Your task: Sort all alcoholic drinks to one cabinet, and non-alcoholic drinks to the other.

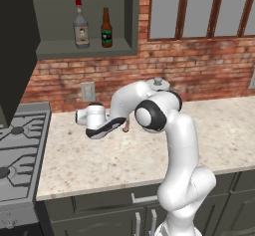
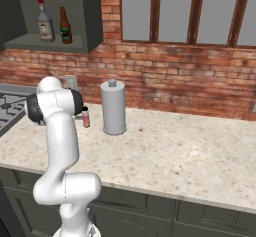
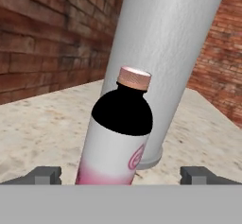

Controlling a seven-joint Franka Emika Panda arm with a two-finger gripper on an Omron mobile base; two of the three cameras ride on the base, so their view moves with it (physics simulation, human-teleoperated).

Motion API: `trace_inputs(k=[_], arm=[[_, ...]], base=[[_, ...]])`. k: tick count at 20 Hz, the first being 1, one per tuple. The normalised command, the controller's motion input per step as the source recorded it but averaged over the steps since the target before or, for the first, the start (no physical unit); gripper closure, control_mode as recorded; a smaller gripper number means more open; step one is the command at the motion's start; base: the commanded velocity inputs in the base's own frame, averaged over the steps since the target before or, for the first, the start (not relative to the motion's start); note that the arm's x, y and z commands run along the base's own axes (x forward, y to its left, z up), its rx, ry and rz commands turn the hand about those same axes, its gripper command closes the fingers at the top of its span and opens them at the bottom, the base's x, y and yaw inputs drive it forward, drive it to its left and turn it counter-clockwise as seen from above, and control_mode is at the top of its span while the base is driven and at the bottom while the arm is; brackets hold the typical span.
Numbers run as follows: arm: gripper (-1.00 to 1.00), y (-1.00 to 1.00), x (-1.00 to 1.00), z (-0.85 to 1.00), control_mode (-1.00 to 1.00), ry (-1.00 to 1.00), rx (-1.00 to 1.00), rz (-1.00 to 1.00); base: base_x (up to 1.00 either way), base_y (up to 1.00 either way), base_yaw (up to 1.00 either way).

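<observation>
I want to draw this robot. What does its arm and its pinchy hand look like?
The arm is glossy white, made of fat rounded tubes, with dark round caps at the joints. The gripper has two small, blocky dark grey fingertips. No cables show, only a small dark marking on the base.

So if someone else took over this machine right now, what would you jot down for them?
Gripper: open, fingers on either side of the pink bottle, not closed on it.
Pink bottle: upright on the counter, in front of the grey canister.
Done: red-capped bottle and beer bottle stand on the shelf of the open wall cabinet.
Left: grip the pink bottle and take it to the other cabinet.
</observation>
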Motion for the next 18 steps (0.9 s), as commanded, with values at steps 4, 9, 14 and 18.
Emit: trace_inputs(k=[4,9,14,18], arm=[[-1.00,-0.18,0.00,0.00,-1.00,0.00,-0.03,-0.05],[-1.00,-0.19,0.00,0.00,-1.00,0.00,-0.02,-0.03],[-1.00,-0.09,0.00,0.00,-1.00,0.00,-0.01,-0.01],[1.00,-0.01,0.00,0.00,-1.00,0.00,-0.02,-0.01]], base=[[0.00,0.00,0.00],[0.00,0.00,0.00],[0.00,0.00,0.00],[0.00,0.00,0.00]])
